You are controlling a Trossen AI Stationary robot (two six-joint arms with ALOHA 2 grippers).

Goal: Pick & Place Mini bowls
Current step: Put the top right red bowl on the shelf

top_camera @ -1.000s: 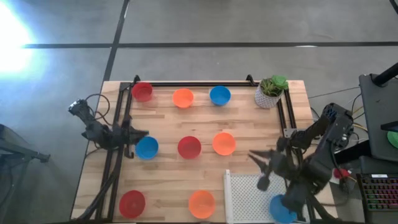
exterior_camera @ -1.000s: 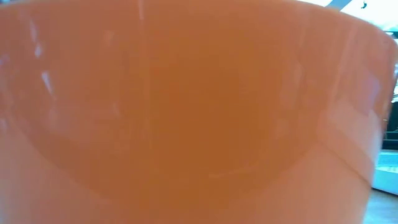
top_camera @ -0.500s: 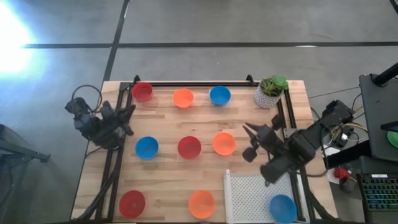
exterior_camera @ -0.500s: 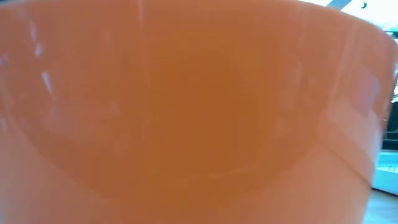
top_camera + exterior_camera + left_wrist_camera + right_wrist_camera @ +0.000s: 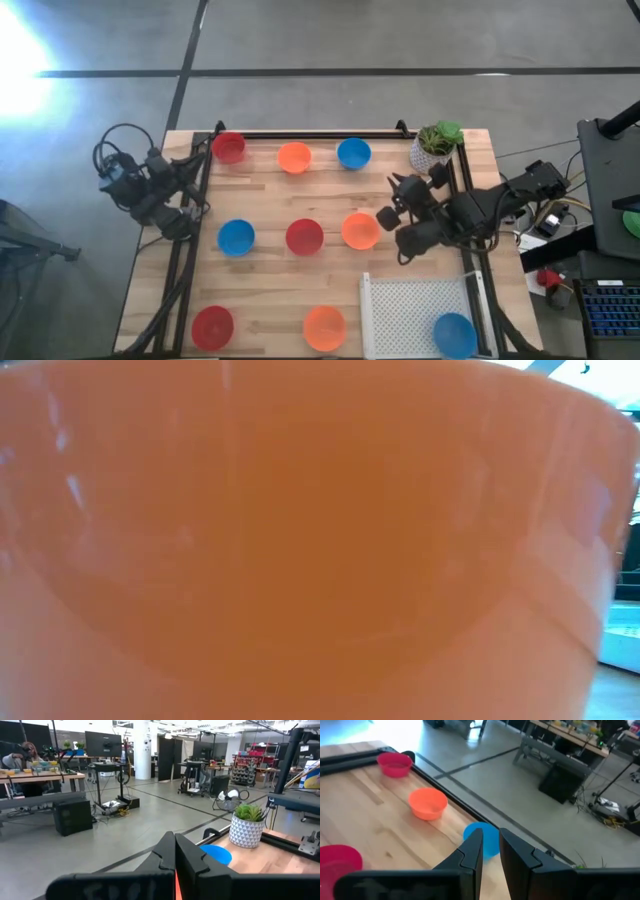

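Observation:
Nine mini bowls show in the high view. Red (image 5: 229, 147), orange (image 5: 294, 157) and blue (image 5: 353, 153) stand along the far edge. Blue (image 5: 236, 238), red (image 5: 304, 237) and orange (image 5: 360, 230) form the middle row. Red (image 5: 212, 326) and orange (image 5: 324, 327) sit near the front, and another blue bowl (image 5: 454, 335) rests on the white tray (image 5: 400, 305). My right gripper (image 5: 393, 215) hovers just right of the middle orange bowl, open by a narrow gap (image 5: 490, 837). My left gripper (image 5: 192, 172) waits shut (image 5: 175, 845) at the table's left edge.
A white pot with a green plant (image 5: 435, 148) stands at the far right corner. Black rails (image 5: 300, 134) run along the far and side edges. The near orange bowl (image 5: 300, 540) fills the low view. Bare wood lies between the bowl rows.
My right gripper has moved from over the white tray and swung toward the far edge, ending beside the middle orange bowl; the blue bowl stays on the tray. My left gripper has drawn back from beside the middle blue bowl toward the table's left and far edge.

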